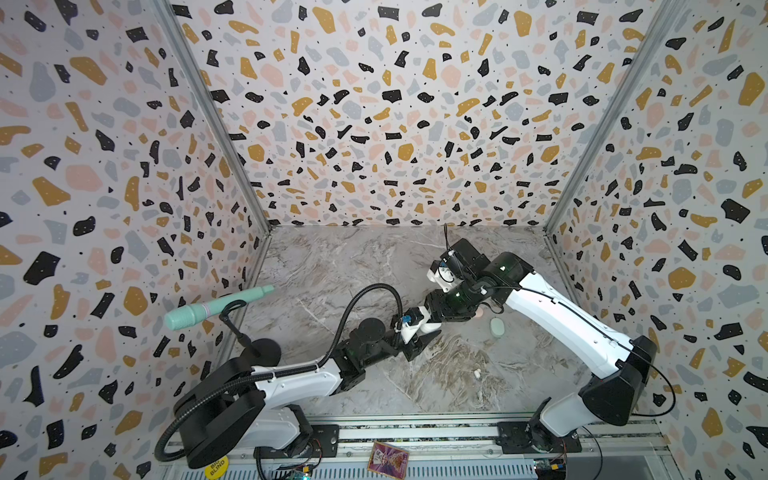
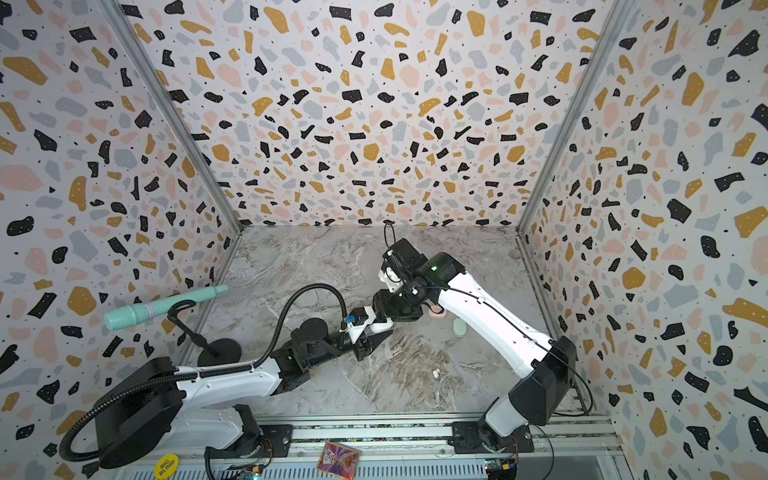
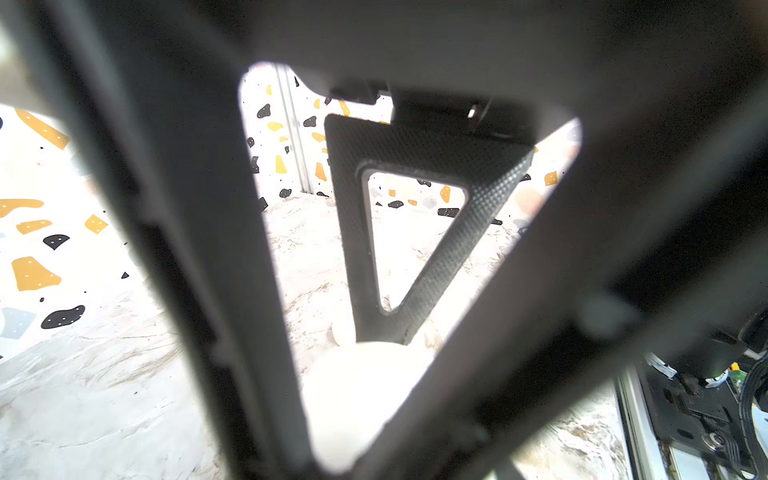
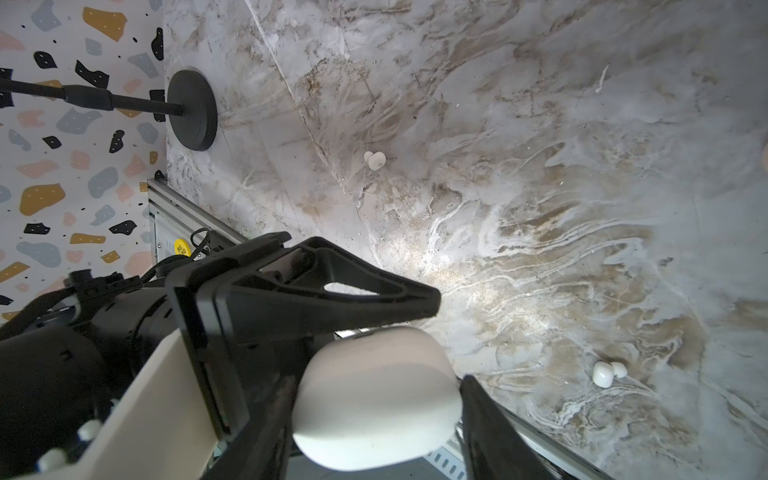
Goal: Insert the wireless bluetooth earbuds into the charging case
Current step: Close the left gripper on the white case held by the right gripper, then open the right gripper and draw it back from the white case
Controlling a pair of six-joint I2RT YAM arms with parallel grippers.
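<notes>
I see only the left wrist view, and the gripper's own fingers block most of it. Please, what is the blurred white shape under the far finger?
Observer: A white charging case; the right gripper holds it.
Operator: Where are the earbuds?
Observer: One white earbud lies loose on the table near the microphone stand's base, a second earbud far from it.
Operator: Is there another case?
Observer: Yes, in both top views a mint case lies on the table beside the right arm.
</notes>
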